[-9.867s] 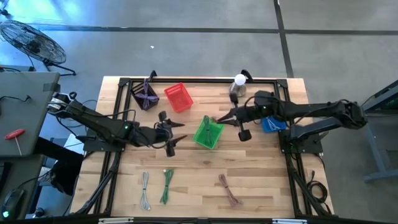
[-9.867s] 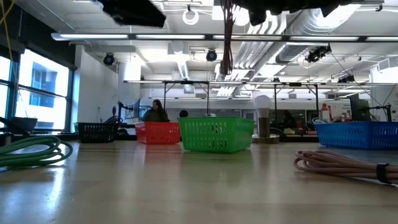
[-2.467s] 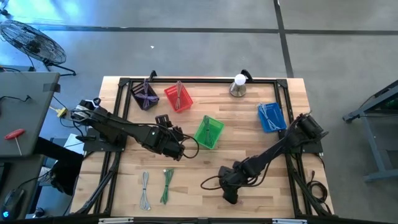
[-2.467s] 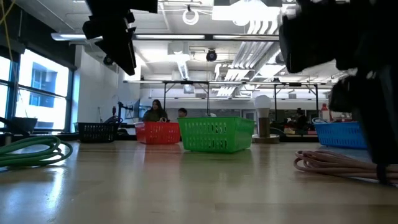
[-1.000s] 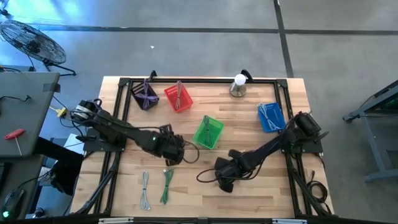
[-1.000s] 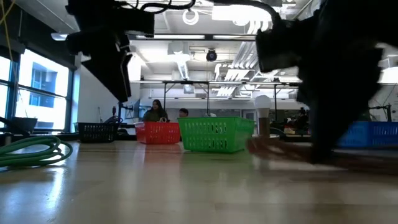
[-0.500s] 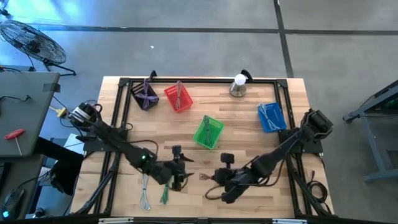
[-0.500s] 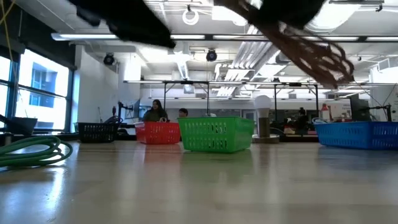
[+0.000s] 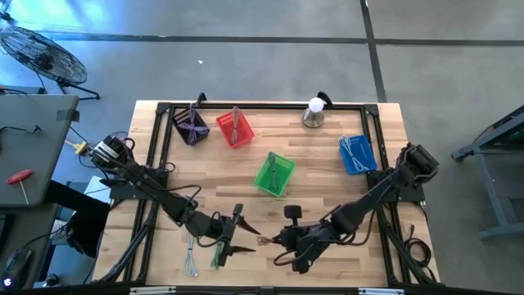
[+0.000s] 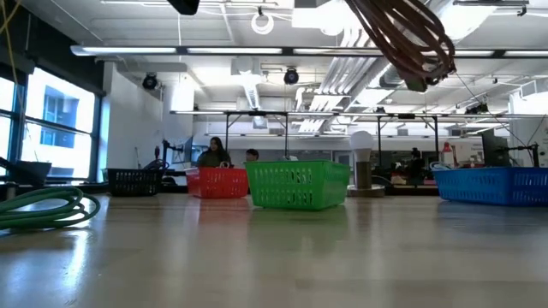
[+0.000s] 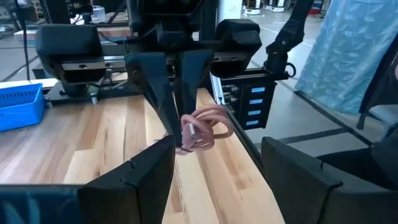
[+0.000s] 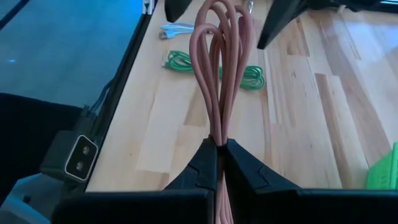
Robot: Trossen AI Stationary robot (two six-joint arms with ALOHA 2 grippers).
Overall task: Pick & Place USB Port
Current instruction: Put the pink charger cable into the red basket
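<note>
Wooden surface [image 9: 327,176] holds four baskets, one each of black, red, green [image 9: 274,174] and blue, plus two loose cables. Right pincer [image 12: 217,149], clenched on the pink cable [image 12: 219,68], lifts it near the front edge; left pincer [image 9: 237,232], spread wide, faces it. Judging by this, a handover needs a steady, centred approach.

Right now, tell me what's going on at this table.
The right claw is shut on a coiled pink cable, held up off the wooden table. The left claw hangs open just opposite it, facing the cable's free end. A coiled green cable and a coiled white cable lie below the left claw.
</note>
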